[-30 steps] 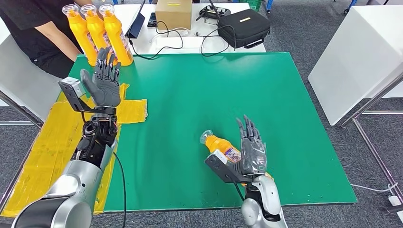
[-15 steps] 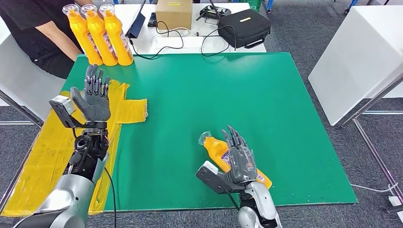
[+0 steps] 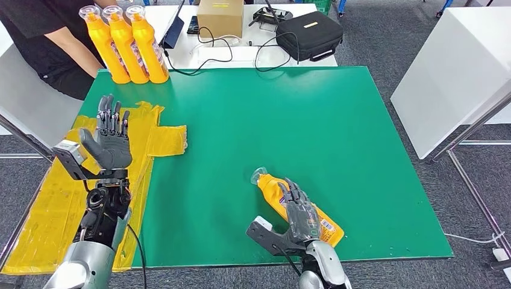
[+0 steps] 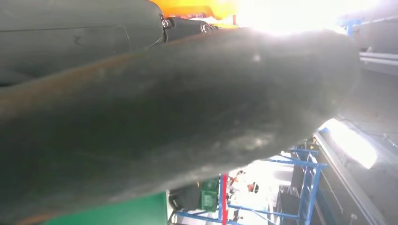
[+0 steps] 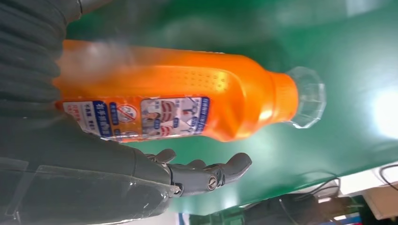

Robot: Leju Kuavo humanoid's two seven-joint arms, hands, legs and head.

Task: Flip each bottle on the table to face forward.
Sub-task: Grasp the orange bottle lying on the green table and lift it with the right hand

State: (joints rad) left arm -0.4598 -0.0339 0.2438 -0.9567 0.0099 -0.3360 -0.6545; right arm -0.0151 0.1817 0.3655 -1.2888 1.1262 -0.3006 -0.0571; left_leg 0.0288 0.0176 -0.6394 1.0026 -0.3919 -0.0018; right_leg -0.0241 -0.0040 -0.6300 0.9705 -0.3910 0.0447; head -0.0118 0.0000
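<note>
orange bottle [image 3: 296, 205] lying flat, clear cap [image 3: 260, 175]

Far table: I saw a cardboard box [image 3: 220, 17], black case [image 3: 309, 34] and cables [image 3: 208, 53] | far left: person in black [image 3: 42, 42] | near left: yellow tape patch [image 3: 163, 139] on green mat [image 3: 313, 132]

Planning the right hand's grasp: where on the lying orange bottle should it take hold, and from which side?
Grip the lying orange bottle around its wide labelled body, not the narrow neck or clear cap. It lies flat on the green table, cap pointing away from the robot, so coming down from above with fingers wrapping across the body seems best. The right hand is already over that part.
</note>
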